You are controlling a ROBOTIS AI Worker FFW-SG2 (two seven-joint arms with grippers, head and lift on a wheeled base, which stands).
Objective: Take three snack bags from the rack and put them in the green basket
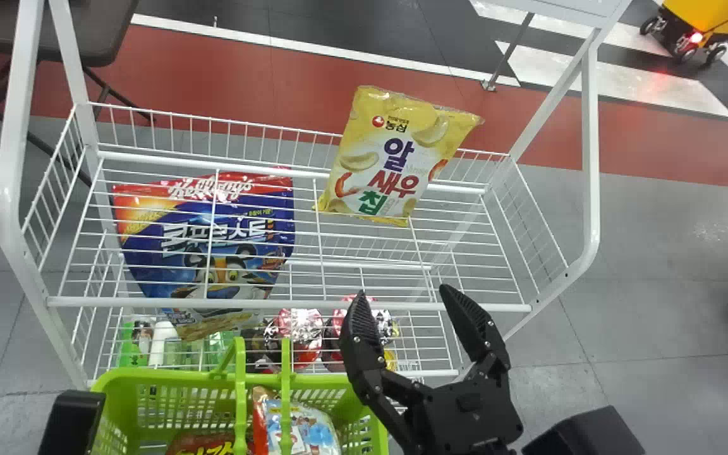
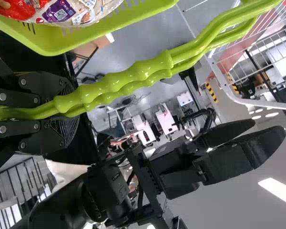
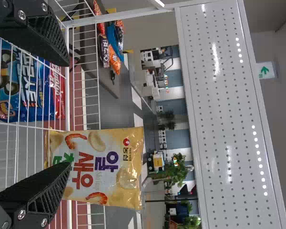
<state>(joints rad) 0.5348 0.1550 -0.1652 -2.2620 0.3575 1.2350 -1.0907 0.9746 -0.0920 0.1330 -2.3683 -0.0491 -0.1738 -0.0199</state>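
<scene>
The green basket (image 1: 149, 377)'s handles are grasped by the left gripper (image 2: 62, 110). Behind wires of the white rack (image 1: 275, 305), a blue cereal pouch (image 1: 231, 272) is seen ahead-left of the right gripper (image 1: 403, 296), which is released, fingers spread. Beyond its fingertips, a yellow shrimp-chip bag (image 1: 395, 158) is propped on the rack.

Glossy plastic basket (image 1: 168, 378), white metal rack (image 1: 288, 306)

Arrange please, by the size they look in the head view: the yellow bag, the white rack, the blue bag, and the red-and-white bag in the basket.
1. White rack
2. Blue bag
3. Yellow bag
4. Red-and-white bag, partly hidden by the basket's handles
</scene>
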